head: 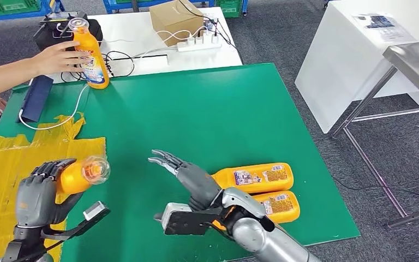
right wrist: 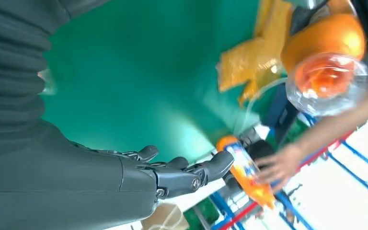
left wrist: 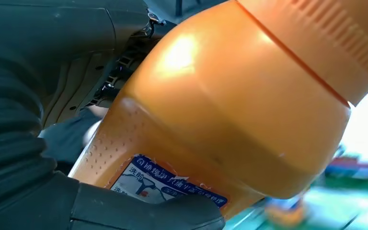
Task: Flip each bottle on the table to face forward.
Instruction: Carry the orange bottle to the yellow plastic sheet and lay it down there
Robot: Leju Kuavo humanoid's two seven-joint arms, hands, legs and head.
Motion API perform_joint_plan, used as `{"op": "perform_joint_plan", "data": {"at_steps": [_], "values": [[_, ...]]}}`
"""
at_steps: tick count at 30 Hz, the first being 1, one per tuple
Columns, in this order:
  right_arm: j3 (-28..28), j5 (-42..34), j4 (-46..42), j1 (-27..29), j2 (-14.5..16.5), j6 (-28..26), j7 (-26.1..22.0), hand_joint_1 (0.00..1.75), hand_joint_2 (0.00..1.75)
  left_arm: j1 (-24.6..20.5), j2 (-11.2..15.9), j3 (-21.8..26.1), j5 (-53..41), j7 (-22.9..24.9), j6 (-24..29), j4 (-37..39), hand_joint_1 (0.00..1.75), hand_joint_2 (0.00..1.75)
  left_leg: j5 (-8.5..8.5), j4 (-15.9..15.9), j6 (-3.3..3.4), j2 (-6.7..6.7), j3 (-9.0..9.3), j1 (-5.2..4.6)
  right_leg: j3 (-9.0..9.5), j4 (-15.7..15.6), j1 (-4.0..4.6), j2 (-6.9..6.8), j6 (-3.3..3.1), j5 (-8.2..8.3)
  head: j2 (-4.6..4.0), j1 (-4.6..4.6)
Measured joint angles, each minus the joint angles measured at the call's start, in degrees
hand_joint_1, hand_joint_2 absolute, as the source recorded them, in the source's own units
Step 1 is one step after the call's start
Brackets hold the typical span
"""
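Observation:
My left hand (head: 39, 192) grips an orange bottle (head: 81, 173) with a clear cap, lifted above the yellow mat at the near left; its orange body and blue-edged label (left wrist: 167, 184) show close up in the left wrist view. My right hand (head: 183, 173) hovers open over the green table, fingers stretched out, just left of two orange bottles (head: 255, 178) (head: 278, 206) lying side by side on their sides. A third orange bottle (head: 90, 53) stands upright at the table's far left edge, held by a person's hand (head: 60, 57). The right wrist view shows the standing bottle (right wrist: 245, 175) and the lifted bottle (right wrist: 326, 52).
The green table (head: 196, 120) has open room in its middle. A yellow mat (head: 11, 158) covers the near left. A white table behind carries a cardboard box (head: 174, 21), a power strip (head: 199, 43), cables and a black device. A white cabinet and a metal table stand at the right.

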Motion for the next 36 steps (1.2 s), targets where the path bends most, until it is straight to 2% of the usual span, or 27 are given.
{"op": "perform_joint_plan", "data": {"at_steps": [6, 14, 18, 21, 25, 29, 32, 36], "values": [[-0.2, -1.3, -5.8, 5.6, -9.0, 0.8, -0.2, 0.00, 1.75, 0.3, 3.2, 3.0, -1.0, 1.8, 0.0, 8.9, 1.75, 1.75, -0.05, 0.0, 0.00, 0.01, -0.04, 0.00, -0.02, 0.0, 0.00, 0.01, 0.01, -0.01, 0.00, 0.00], [-0.3, -0.8, -9.3, 8.2, -13.8, 0.9, 0.4, 0.00, 1.75, -0.1, 4.6, 3.6, -2.3, 4.0, -1.0, 13.4, 1.74, 1.75, -0.06, 0.0, 0.00, 0.01, -0.01, 0.00, -0.02, 0.0, 0.00, 0.01, 0.01, -0.01, 0.00, 0.01], [-0.3, -1.5, -11.0, 8.6, -18.4, 3.2, 2.3, 0.00, 1.75, -1.5, 6.9, 2.1, -2.9, 11.0, -2.2, 17.2, 0.00, 1.75, -0.04, 0.0, 0.01, -0.01, 0.01, 0.00, 0.01, 0.0, 0.00, 0.00, 0.01, 0.00, 0.00, -0.01], [-0.9, -1.3, -11.9, 8.5, -22.5, 4.8, 3.8, 0.00, 1.75, -3.2, 9.4, -0.8, -2.9, 17.1, -2.5, 21.2, 0.00, 1.75, -0.04, 0.0, 0.02, -0.01, 0.01, 0.00, 0.03, 0.0, -0.01, 0.00, 0.01, 0.01, 0.00, 0.00], [-1.3, -0.2, -12.0, 8.6, -25.8, 6.2, 5.7, 0.00, 1.75, -5.4, 11.4, -4.6, -3.0, 19.1, -3.5, 25.7, 0.00, 1.75, -0.04, 0.0, 0.01, -0.05, 0.02, -0.01, 0.05, 0.0, -0.01, -0.04, 0.01, 0.01, 0.00, 0.00], [-1.2, 1.1, -11.8, 9.0, -27.4, 5.9, 6.3, 0.00, 1.75, -7.1, 12.2, -6.7, -3.0, 18.8, -2.6, 28.5, 0.00, 0.00, -0.05, 0.0, 0.01, -0.06, 0.02, -0.01, 0.07, 0.0, -0.01, -0.05, 0.01, 0.00, 0.00, -0.01], [-1.3, 1.8, -11.1, 8.9, -28.7, 6.0, 7.9, 0.00, 1.75, -7.9, 12.5, -7.2, -2.7, 16.4, -2.1, 29.4, 0.00, 0.00, -0.03, 0.0, 0.03, -0.07, 0.02, -0.01, 0.09, 0.0, -0.01, -0.05, 0.01, 0.00, 0.00, -0.02], [-2.5, 2.7, -10.2, 9.5, -30.4, 6.0, 9.2, 0.00, 1.75, -8.0, 12.5, -6.7, 2.4, 9.5, -2.1, 28.2, 0.00, 0.00, 0.01, 0.0, 0.07, -0.11, 0.07, -0.04, 0.13, 0.0, -0.04, -0.10, 0.01, 0.01, 0.00, -0.02]]}}
